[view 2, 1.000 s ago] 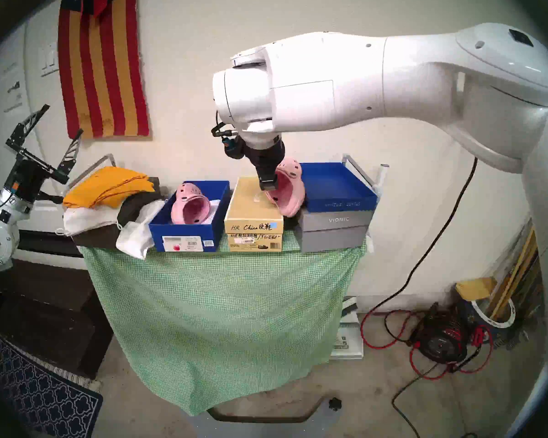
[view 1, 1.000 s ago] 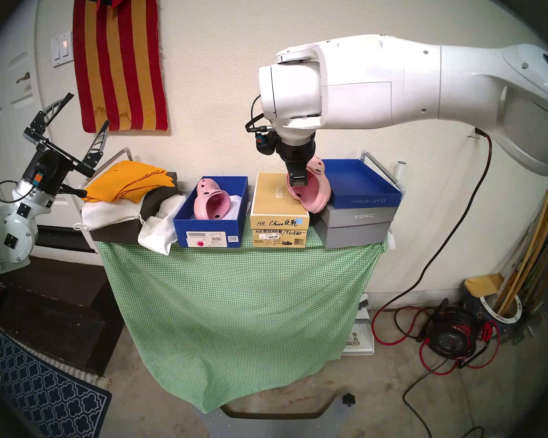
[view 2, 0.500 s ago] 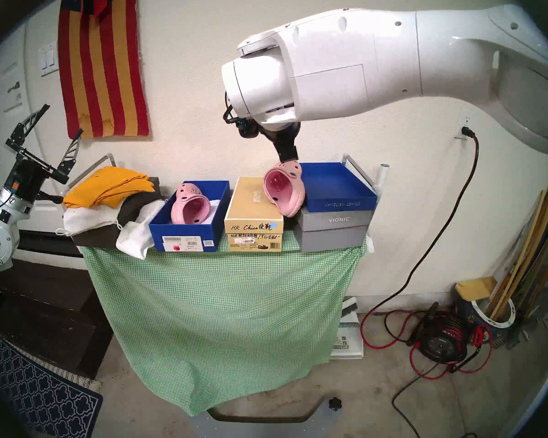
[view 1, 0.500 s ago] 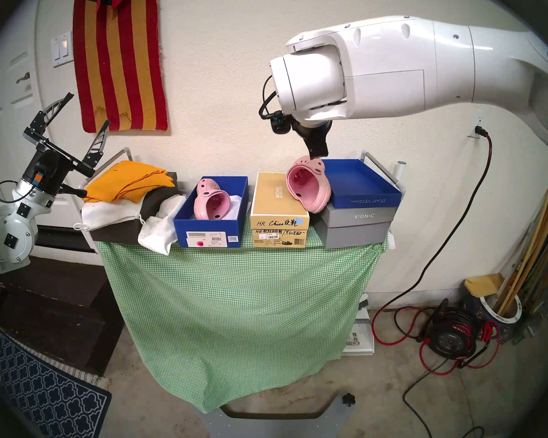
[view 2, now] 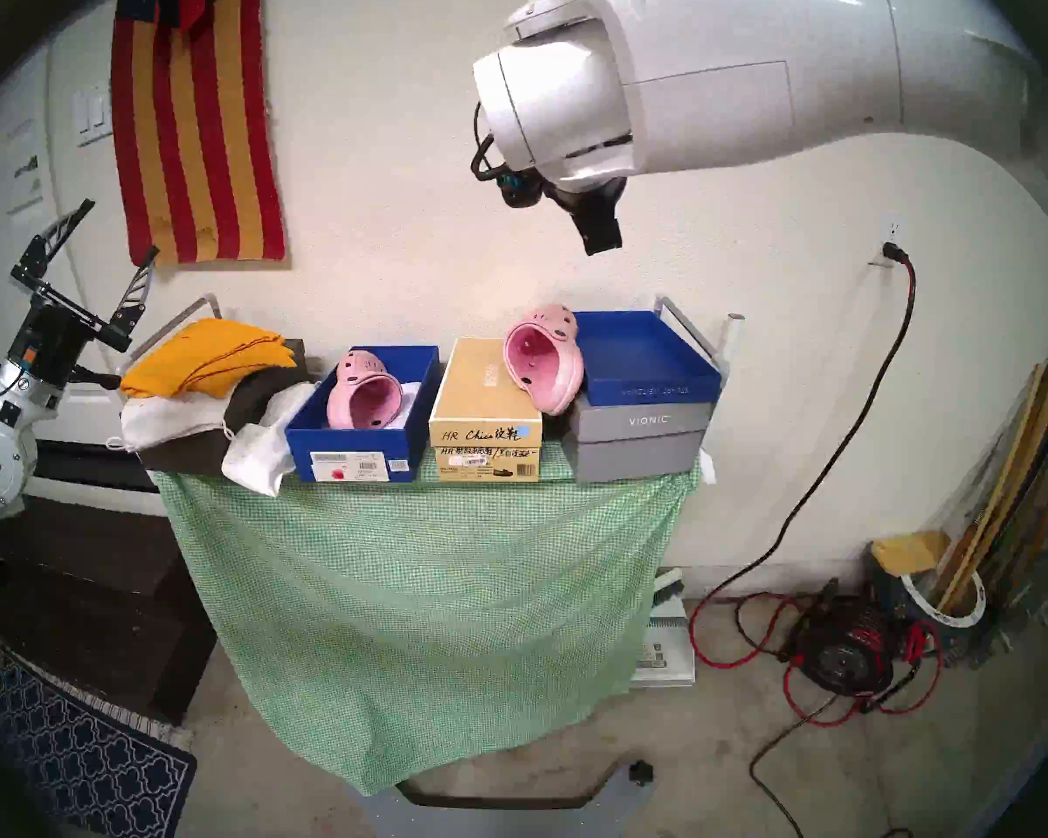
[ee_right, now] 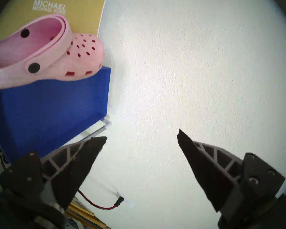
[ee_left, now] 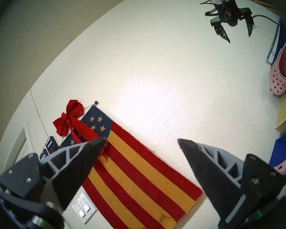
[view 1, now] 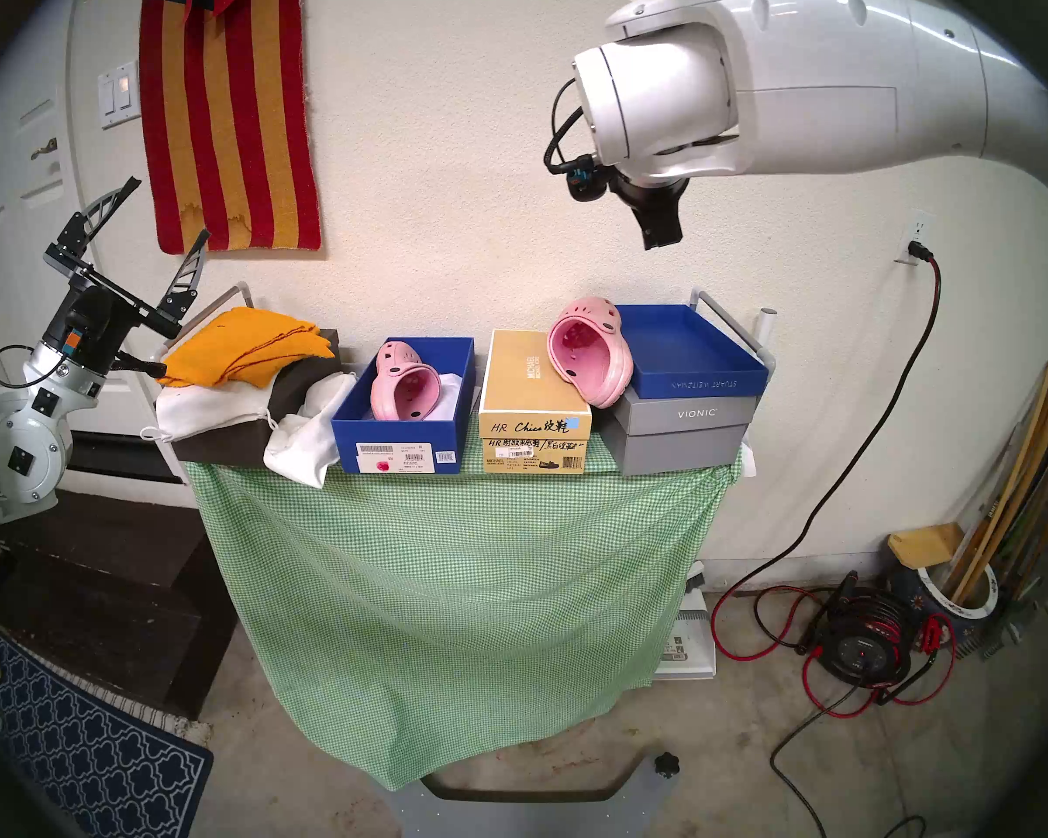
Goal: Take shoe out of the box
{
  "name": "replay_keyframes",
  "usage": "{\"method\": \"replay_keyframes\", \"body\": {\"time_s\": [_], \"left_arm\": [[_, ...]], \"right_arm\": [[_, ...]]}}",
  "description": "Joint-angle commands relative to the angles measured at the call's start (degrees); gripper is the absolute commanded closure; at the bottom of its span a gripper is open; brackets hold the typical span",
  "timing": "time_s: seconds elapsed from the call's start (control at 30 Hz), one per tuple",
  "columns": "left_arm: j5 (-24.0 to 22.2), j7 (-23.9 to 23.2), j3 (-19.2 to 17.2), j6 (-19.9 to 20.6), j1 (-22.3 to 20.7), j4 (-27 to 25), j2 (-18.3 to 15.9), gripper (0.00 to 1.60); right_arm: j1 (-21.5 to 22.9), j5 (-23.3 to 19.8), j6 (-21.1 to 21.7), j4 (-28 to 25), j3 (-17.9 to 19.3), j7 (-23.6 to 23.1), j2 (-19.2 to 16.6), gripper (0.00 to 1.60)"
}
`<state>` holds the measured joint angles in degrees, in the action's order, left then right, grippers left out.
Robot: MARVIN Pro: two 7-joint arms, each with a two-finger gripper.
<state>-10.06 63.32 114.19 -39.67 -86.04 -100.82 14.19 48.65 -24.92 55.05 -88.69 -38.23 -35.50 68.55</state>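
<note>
Right pincer (ee_right: 141, 137), fingers spread wide and holding nothing, hangs in the air against the wall, well above the row of boxes; in the head view only its dark body (view 1: 661, 229) shows, pointing down. Left pincer (view 1: 146, 214), likewise spread wide and empty, points up and toward the wall at the far left, well apart from the worktop (view 1: 449, 516), which is draped in green checked cloth.

Deep blue box (view 1: 403, 447), with white barcode labels and a pink sticker on its near end, stands open on the worktop. 1 pink clog (view 1: 403, 383) lies inside it on white paper, heel opening facing the camera.

A 2nd pink clog (view 1: 591, 356) is outside the box. It rests tilted on the tan box (view 1: 530, 395) with handwriting, just right of the blue box, and leans against the shallow blue lid (view 1: 691, 359). That lid sits upturned on the grey box (view 1: 679, 431).

Left of the blue box lie white cloth bags (view 1: 304, 437) and a folded yellow cloth (view 1: 249, 347) on a dark box. A striped flag (view 1: 231, 111) hangs on the wall.
</note>
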Motion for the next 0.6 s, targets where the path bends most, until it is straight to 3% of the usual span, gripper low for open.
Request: {"method": "replay_keyframes", "body": {"time_s": [0.0,0.2,0.4,0.57], "left_arm": [[1.36,-1.14,-0.61,-0.19,-0.13,-0.18,1.22,0.00],[5.35,-6.67,-5.51,0.06,-2.79,-0.95,7.02,0.00],[5.24,-11.83,-11.22,-0.68,-4.96,-0.78,10.39,0.00],[4.65,-16.77,-14.29,-0.70,-3.68,1.03,14.24,0.00]], "right_arm": [[5.16,-0.90,-0.05,-3.63,-2.36,-0.71,-3.66,0.00],[6.61,-1.42,-0.05,-5.34,-3.39,-1.13,-4.08,0.00],[7.43,-1.85,-0.05,-6.29,-3.97,-1.52,-4.30,0.00],[8.33,-2.24,-0.05,-7.22,-4.52,-1.80,-4.55,0.00]]}}
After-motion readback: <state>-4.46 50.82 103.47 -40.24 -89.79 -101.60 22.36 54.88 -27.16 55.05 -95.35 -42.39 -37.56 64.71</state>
